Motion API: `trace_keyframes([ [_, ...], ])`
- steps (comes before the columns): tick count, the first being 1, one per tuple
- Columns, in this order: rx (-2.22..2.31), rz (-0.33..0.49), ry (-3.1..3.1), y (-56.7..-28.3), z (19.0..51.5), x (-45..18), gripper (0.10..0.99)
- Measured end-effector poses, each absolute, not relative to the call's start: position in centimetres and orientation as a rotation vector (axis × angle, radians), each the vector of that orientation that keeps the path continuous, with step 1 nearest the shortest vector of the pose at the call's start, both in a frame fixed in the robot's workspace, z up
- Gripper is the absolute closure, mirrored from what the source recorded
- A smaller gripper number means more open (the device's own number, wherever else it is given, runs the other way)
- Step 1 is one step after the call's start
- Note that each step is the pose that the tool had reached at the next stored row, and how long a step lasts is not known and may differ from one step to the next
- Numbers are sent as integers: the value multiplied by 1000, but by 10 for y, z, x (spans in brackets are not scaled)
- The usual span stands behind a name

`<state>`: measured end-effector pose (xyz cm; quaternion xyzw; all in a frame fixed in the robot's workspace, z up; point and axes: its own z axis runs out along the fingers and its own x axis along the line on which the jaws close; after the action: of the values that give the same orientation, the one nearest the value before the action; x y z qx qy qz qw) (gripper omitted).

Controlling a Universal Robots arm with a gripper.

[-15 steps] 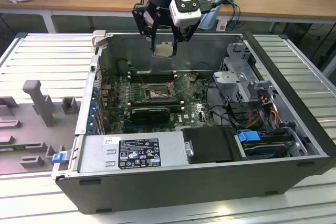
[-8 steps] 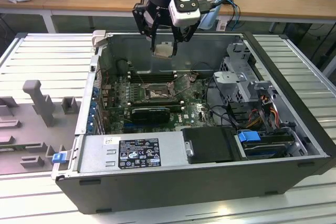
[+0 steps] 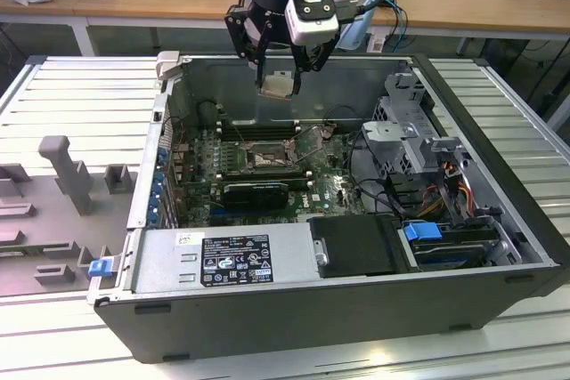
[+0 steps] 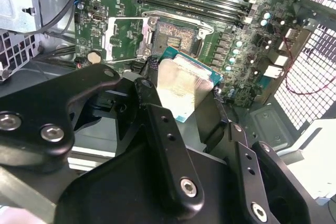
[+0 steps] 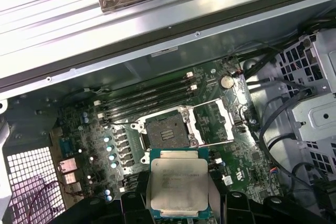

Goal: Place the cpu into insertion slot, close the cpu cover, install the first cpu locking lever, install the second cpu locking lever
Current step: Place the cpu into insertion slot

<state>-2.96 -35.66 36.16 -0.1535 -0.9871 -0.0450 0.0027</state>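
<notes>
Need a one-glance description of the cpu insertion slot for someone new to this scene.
Inside the open computer case, find the green motherboard. The insertion slot sits mid-board beside the long memory slots: square, silver-framed, with a brownish pin field, unlike those narrow black strips.

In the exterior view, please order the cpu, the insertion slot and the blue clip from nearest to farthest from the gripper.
1. The cpu, held in the gripper.
2. The insertion slot, lower, inside the case.
3. The blue clip, at the case's outer corner, on the exterior view's left.
</notes>
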Motion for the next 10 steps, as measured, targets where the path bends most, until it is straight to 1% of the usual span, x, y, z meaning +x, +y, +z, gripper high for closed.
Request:
trace_keyframes([
  [10,-523,-141,-3090,-357,362,-30,561],
])
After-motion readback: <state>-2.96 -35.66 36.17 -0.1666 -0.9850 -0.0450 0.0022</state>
